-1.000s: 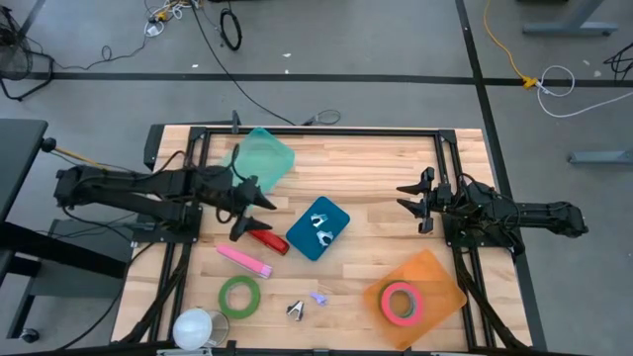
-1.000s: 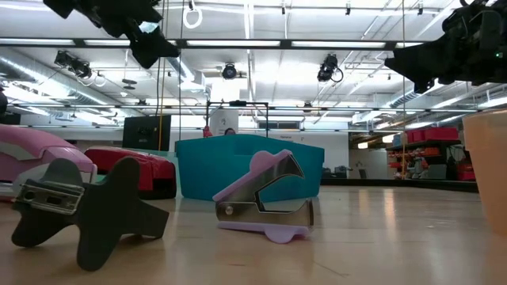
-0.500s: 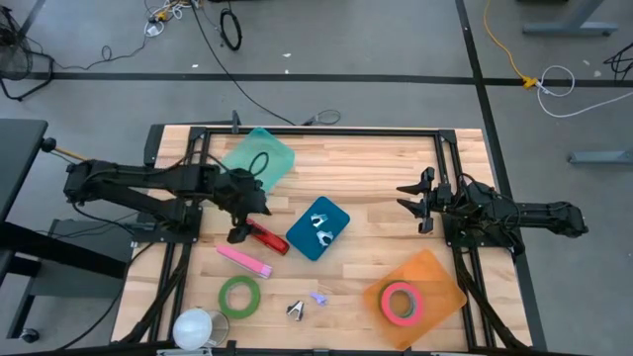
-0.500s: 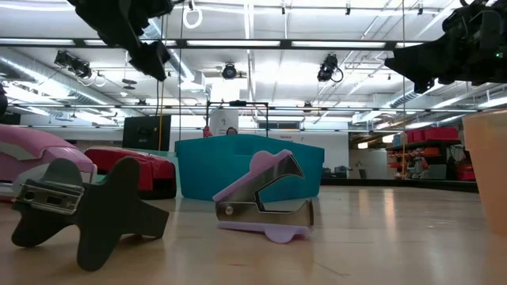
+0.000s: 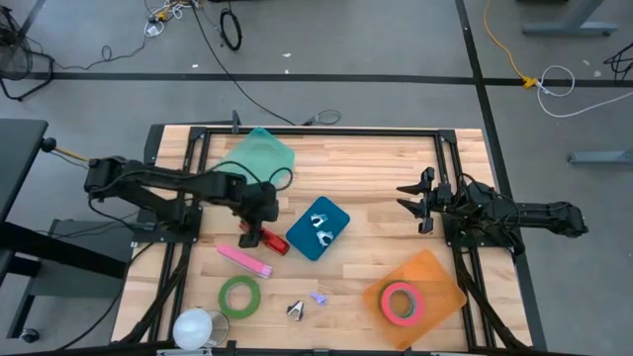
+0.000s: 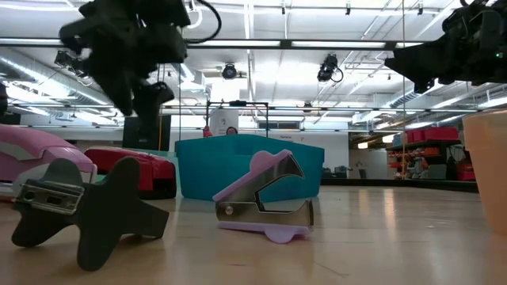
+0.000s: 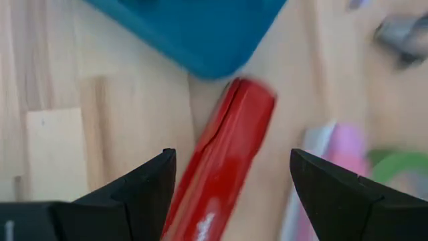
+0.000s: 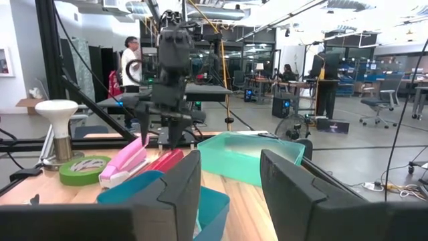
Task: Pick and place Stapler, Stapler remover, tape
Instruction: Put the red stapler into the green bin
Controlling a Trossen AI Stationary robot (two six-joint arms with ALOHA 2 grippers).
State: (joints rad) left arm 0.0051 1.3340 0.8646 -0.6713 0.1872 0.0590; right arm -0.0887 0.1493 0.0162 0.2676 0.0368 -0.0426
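The red stapler [image 5: 269, 240] lies flat on the wooden table beside the blue tray [image 5: 303, 243]. My left gripper [image 5: 253, 223] hangs open just above the stapler's left end, pointing steeply down. In the left wrist view its fingers [image 7: 134, 191] stand on either side of the stapler [image 7: 221, 157] without touching it. A pink stapler [image 5: 244, 260] and a green tape roll [image 5: 239, 296] lie nearer the front edge, with a black staple remover [image 5: 296, 311] and a purple one [image 5: 318, 296]. My right gripper [image 5: 410, 203] waits open at the right side.
A green tray [image 5: 259, 158] sits at the far left. An orange tray [image 5: 435, 272] at the front right holds a pink tape roll [image 5: 401, 301]. The blue tray holds two metal staple removers [image 5: 318, 225]. A white round object [image 5: 195, 327] stands at the front left corner.
My left gripper has come down toward the red stapler and tipped from nearly level to pointing steeply down. It has stayed open. Nothing on the table has moved.
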